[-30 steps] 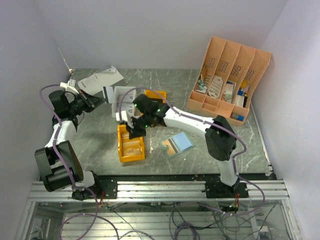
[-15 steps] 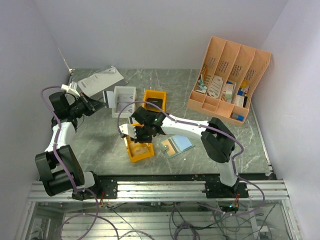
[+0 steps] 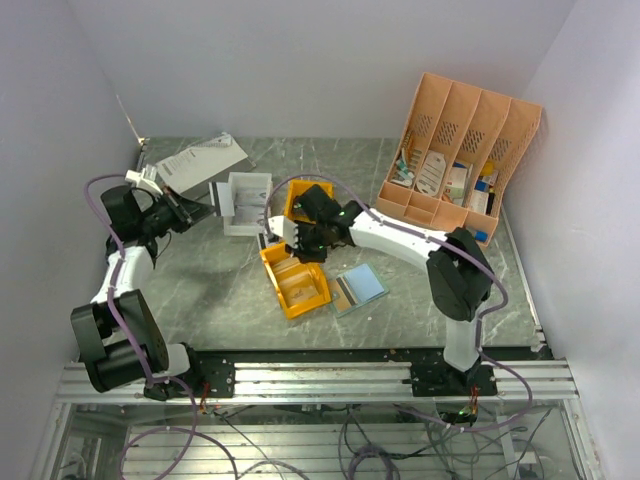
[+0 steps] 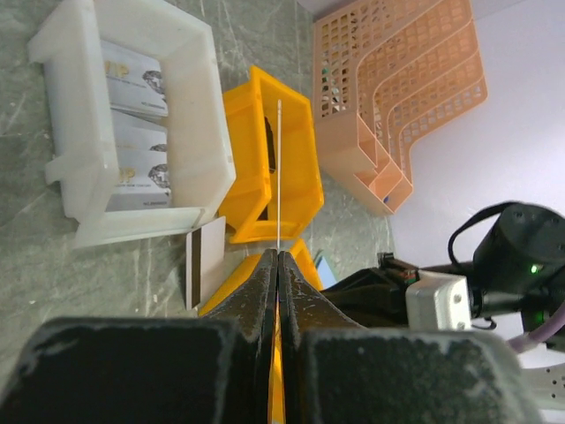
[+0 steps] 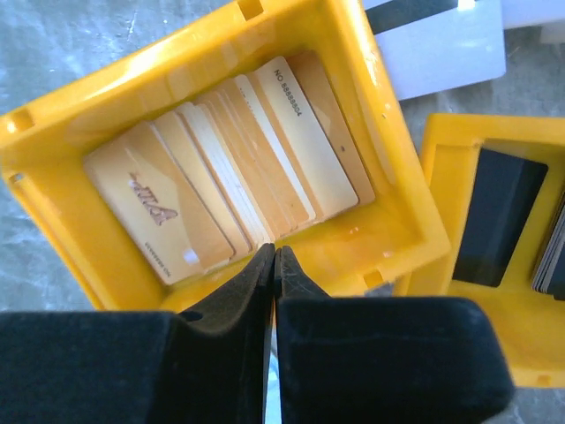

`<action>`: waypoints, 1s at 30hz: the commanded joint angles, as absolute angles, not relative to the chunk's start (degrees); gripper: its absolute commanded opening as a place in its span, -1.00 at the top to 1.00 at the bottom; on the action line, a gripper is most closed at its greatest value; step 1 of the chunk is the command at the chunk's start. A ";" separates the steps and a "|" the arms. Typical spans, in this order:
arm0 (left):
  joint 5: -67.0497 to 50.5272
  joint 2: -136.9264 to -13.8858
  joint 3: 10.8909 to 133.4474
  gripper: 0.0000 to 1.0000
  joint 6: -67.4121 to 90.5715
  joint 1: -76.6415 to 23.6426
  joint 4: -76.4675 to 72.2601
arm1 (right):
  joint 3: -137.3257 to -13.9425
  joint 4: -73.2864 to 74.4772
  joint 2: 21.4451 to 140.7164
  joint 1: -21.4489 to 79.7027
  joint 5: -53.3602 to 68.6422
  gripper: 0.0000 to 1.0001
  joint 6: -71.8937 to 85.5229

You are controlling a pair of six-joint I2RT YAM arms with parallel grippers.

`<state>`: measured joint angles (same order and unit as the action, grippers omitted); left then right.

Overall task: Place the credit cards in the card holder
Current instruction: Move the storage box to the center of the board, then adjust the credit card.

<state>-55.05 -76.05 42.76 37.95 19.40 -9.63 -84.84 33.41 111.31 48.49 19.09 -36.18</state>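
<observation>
— Any room around the card holder?
— Bare counter on its near and right sides. The yellow bin sits just beside its left edge, and the right arm crosses behind it.

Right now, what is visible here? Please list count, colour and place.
table: 1, grey-green, under everything
desk organiser: 1, peach, back right
box: 1, white, back left
white bin: 1, white, back middle
far bin: 1, yellow, beside white bin
dark cards: several, black, in far bin
near bin: 1, yellow, front middle
gold cards: many, gold, in near bin
card holder: 1, open, light blue, beside near bin
striped card: 1, white, table beside white bin
thin card: 1, white, in left gripper
left gripper: 1, black, shut on thin card
right gripper: 1, black, shut, at near bin
</observation>
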 commanded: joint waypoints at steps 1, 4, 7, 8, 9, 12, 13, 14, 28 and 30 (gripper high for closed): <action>-57.70 -74.13 41.91 0.86 40.23 17.03 -14.32 | -86.33 37.02 106.65 45.26 31.28 0.90 -38.32; -57.51 -73.16 40.59 0.86 42.70 15.30 -17.01 | -86.55 37.90 104.45 41.76 38.13 0.82 -38.17; -56.83 -71.24 38.39 0.86 47.38 12.50 -22.48 | -85.88 37.86 101.75 36.94 44.40 0.72 -37.22; -55.99 -70.44 37.74 0.86 48.96 11.04 -24.32 | -85.36 37.56 100.69 35.26 46.76 0.66 -36.40; -55.03 -69.69 37.30 0.86 50.10 9.42 -25.47 | -84.85 36.90 99.66 33.66 49.53 0.61 -35.40; -51.37 -67.42 36.39 0.86 52.39 4.70 -27.52 | -81.41 33.30 96.03 29.49 55.77 0.32 -30.59; -50.26 -66.82 35.86 0.86 53.41 3.38 -28.65 | -79.47 30.75 94.74 28.66 56.82 0.21 -28.02; -49.28 -66.34 35.22 0.86 55.22 2.25 -30.28 | -77.48 27.73 93.50 27.15 57.83 0.11 -25.36; -40.75 -66.23 30.32 0.86 68.47 -10.85 -51.26 | -63.08 -47.91 101.64 20.30 68.10 -0.94 51.52; -39.84 -66.44 30.14 0.86 69.50 -11.59 -52.74 | -62.66 -56.97 104.10 20.31 68.08 -1.00 59.72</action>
<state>-43.46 -66.35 30.85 65.78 -10.17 -44.40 -64.14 -27.68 99.98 20.43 66.32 32.95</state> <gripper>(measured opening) 0.075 0.973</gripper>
